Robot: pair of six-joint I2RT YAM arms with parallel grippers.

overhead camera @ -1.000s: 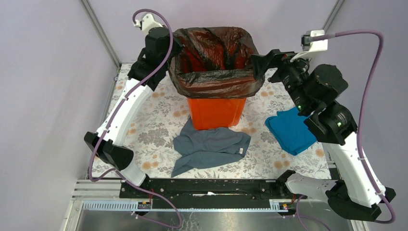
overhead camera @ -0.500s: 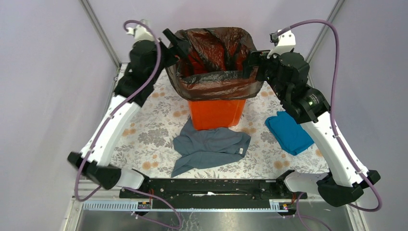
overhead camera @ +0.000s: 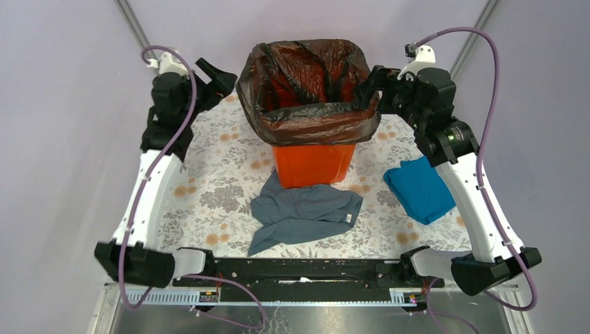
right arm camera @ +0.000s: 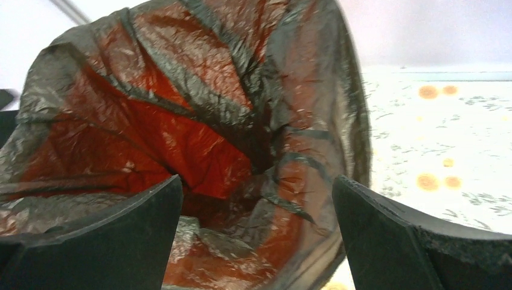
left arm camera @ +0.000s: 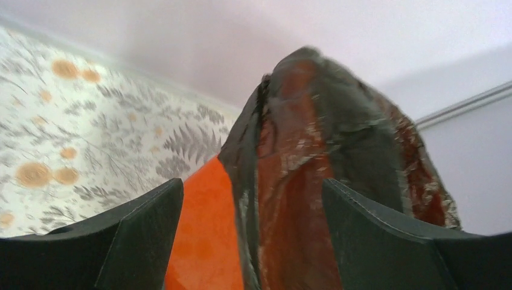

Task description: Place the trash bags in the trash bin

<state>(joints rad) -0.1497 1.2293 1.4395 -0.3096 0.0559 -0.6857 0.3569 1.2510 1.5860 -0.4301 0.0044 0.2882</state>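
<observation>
One bag (overhead camera: 306,122) lines one bin (overhead camera: 313,163) (one grey cloth (overhead camera: 303,212), one blue cloth (overhead camera: 419,188)).

Soft, even light comes from above, and shadows on the table (overhead camera: 209,174) are faint. The black bag (overhead camera: 313,125) carries small glints along its creases (no harsh glare). The left wrist view is blurred only in places; the right wrist view shows the creases sharply.

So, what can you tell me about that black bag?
The trash bag is thin, glossy, crinkled black plastic, brownish where orange shows through. It lines the orange trash bin, mouth open, edge folded down outside the rim. The right end effector hangs open at its right edge; contact unclear.
</observation>
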